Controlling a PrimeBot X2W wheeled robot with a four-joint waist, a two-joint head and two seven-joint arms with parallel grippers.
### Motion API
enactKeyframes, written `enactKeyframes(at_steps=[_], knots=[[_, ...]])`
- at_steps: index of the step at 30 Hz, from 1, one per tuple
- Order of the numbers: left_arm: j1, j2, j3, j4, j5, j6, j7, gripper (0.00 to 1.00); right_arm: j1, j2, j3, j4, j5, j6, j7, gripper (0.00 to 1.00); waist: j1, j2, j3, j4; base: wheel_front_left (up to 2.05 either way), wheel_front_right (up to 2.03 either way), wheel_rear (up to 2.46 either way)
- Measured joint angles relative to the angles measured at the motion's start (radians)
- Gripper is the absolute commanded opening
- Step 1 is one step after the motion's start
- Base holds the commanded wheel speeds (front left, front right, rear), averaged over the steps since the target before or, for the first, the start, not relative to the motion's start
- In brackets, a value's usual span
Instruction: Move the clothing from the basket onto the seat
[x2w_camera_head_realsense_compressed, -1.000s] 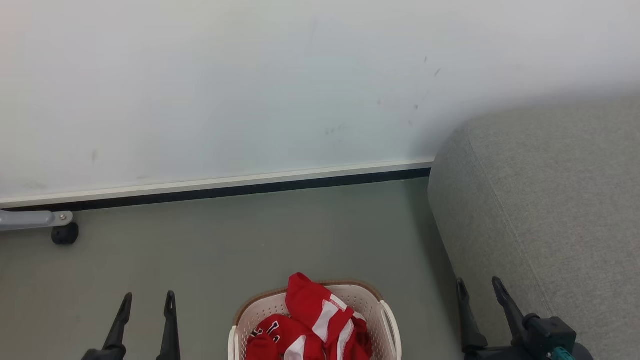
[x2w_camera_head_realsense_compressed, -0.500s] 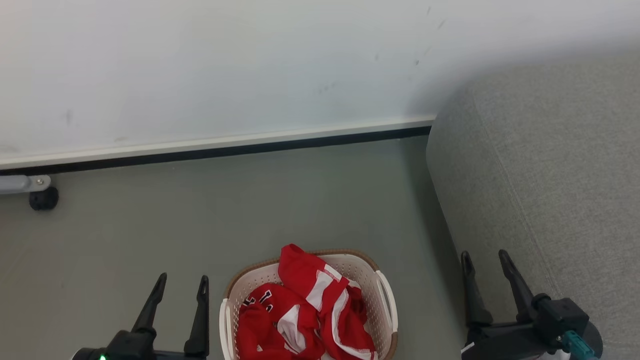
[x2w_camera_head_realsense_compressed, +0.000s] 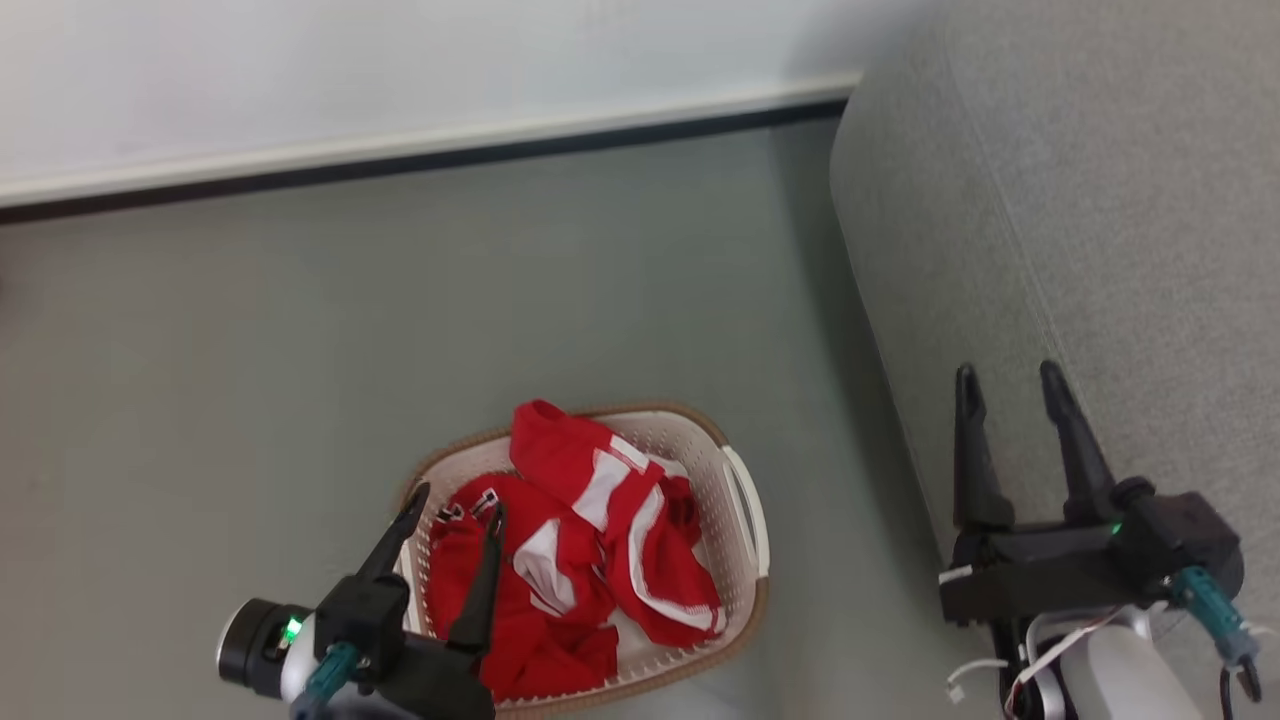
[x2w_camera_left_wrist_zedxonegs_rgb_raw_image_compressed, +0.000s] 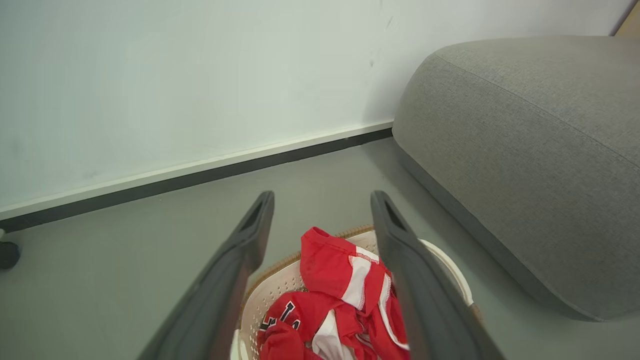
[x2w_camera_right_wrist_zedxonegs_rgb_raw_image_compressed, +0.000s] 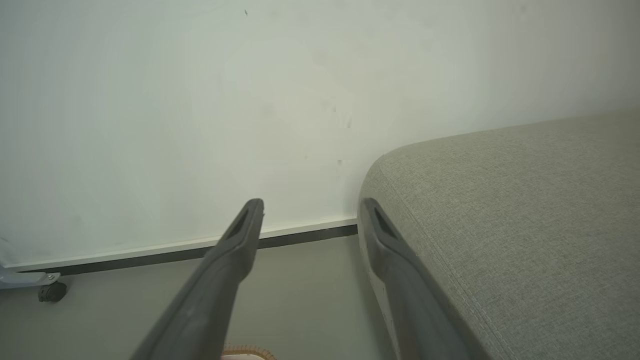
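The clothing (x2w_camera_head_realsense_compressed: 590, 520), red with white stripes, lies heaped in the cream basket (x2w_camera_head_realsense_compressed: 700, 450) on the floor; a jersey with dark lettering is on its left side. My left gripper (x2w_camera_head_realsense_compressed: 457, 500) hangs open over the basket's left rim, its tips above the lettering and nothing between them. In the left wrist view the clothing (x2w_camera_left_wrist_zedxonegs_rgb_raw_image_compressed: 340, 280) and the basket (x2w_camera_left_wrist_zedxonegs_rgb_raw_image_compressed: 450, 255) show past my open left gripper (x2w_camera_left_wrist_zedxonegs_rgb_raw_image_compressed: 322, 197). My right gripper (x2w_camera_head_realsense_compressed: 1008, 370) stands open and empty by the front edge of the grey seat (x2w_camera_head_realsense_compressed: 1100, 250). The right wrist view has my right gripper (x2w_camera_right_wrist_zedxonegs_rgb_raw_image_compressed: 311, 204) beside the seat (x2w_camera_right_wrist_zedxonegs_rgb_raw_image_compressed: 500, 225).
A white wall with a dark skirting strip (x2w_camera_head_realsense_compressed: 400, 160) runs behind the grey floor (x2w_camera_head_realsense_compressed: 250, 350). A black caster on a grey leg (x2w_camera_right_wrist_zedxonegs_rgb_raw_image_compressed: 50, 292) stands near the wall at the left. The seat (x2w_camera_left_wrist_zedxonegs_rgb_raw_image_compressed: 525, 150) rises just right of the basket.
The head camera has tilted down, so everything sits higher in view. My left gripper has moved right, from beside the basket to over its left rim. Both grippers stay open.
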Motion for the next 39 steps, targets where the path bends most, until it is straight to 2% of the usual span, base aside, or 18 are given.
enactKeyframes(at_steps=[13, 30, 39], knots=[[-0.203, -0.011, -0.067, 0.195, 0.052, -0.026, 0.063, 1.0, -0.109, 0.008, -0.038, -0.067, -0.018, -0.007, -0.003, 1.0, -0.0001, 0.0, 0.206, -0.065, 0.0, 0.0, 0.0], [-0.456, -0.007, -0.005, 0.346, 0.038, -0.025, 0.116, 1.0, -0.255, 0.027, -0.038, -0.158, -0.032, -0.008, -0.003, 1.0, -0.0002, 0.0001, 0.477, -0.137, 0.0, 0.0, 0.0], [-0.499, 0.003, 0.03, 0.435, 0.027, -0.01, 0.093, 1.0, -0.297, 0.035, -0.043, -0.132, -0.035, -0.008, -0.003, 1.0, -0.0002, 0.0001, 0.587, -0.15, 0.0, 0.0, 0.0]])
